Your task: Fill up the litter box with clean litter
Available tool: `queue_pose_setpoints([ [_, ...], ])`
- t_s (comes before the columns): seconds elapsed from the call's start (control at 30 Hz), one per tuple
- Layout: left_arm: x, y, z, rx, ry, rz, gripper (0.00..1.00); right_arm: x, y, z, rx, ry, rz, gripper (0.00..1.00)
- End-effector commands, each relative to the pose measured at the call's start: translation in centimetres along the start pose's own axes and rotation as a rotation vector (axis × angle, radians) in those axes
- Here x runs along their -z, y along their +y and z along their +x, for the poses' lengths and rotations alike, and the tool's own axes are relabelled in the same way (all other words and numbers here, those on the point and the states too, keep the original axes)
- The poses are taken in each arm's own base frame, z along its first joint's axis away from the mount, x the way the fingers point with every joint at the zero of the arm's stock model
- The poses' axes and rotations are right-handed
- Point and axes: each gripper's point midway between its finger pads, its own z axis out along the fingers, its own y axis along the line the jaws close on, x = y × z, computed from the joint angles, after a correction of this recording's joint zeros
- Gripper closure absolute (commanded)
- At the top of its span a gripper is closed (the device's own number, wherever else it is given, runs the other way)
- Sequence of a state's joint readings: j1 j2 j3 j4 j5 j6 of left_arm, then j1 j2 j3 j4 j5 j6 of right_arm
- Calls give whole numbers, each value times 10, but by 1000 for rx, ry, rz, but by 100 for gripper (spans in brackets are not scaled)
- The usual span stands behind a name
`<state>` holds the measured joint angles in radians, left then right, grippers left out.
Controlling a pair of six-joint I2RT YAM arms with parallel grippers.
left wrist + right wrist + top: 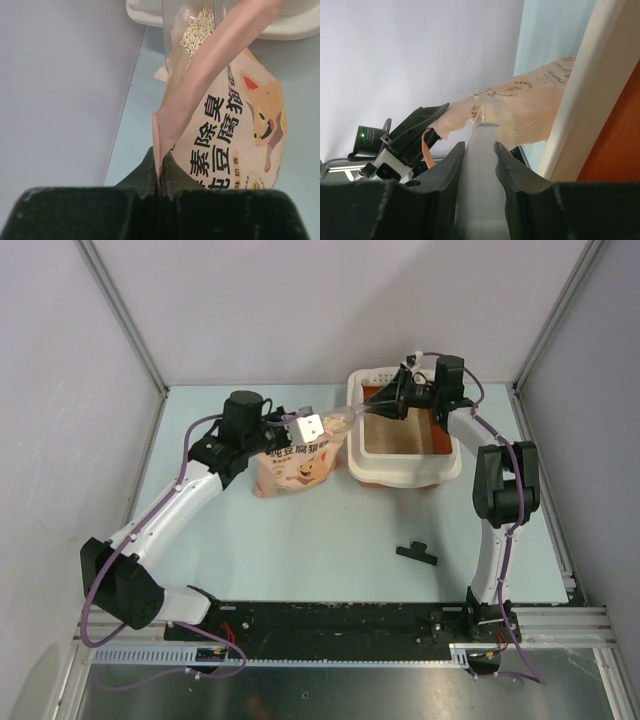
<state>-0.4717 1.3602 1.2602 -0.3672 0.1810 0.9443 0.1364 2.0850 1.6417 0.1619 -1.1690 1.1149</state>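
The litter box [352, 462] stands at the back right, with a cream rim, orange walls and tan litter [395, 438] on its floor. The pink-peach litter bag [295, 468] stands just left of it. My left gripper [287, 432] is shut on the bag's top edge [165, 125], its fingertips [148, 162] pinching the pink film. My right gripper [387, 400], above the box's far left corner, is shut on the handle [481, 165] of a clear scoop [345, 420] that reaches into the bag's mouth. Pale litter pellets [196, 31] lie in the scoop. In the right wrist view the bag [530, 107] is beyond the box rim [580, 110].
A small black clip [417, 553] lies on the pale blue table in front of the box, near the right arm. Grey walls close the table on the left, back and right. The box rim [280, 27] shows at the top of the left wrist view.
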Motion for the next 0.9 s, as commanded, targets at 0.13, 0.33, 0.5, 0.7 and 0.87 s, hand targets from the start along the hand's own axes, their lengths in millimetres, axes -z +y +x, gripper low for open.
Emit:
queue_pose_setpoints([
  [0.13, 40, 79, -71, -106, -209, -285, 100, 21, 22, -6, 44, -28, -34, 100],
  [0.33, 37, 78, -74, -106, -222, -273, 100, 29, 33, -11, 59, -48, -40, 100],
  [0.5, 33, 79, -77, -102, -232, -266, 100, 35, 37, -13, 64, -59, -40, 100],
  [0.7, 29, 81, -80, -102, -234, -266, 100, 43, 32, -18, 55, -77, -35, 100],
  [0.87, 28, 80, -78, -107, -224, -266, 100, 53, 35, -25, 63, -96, -39, 100],
])
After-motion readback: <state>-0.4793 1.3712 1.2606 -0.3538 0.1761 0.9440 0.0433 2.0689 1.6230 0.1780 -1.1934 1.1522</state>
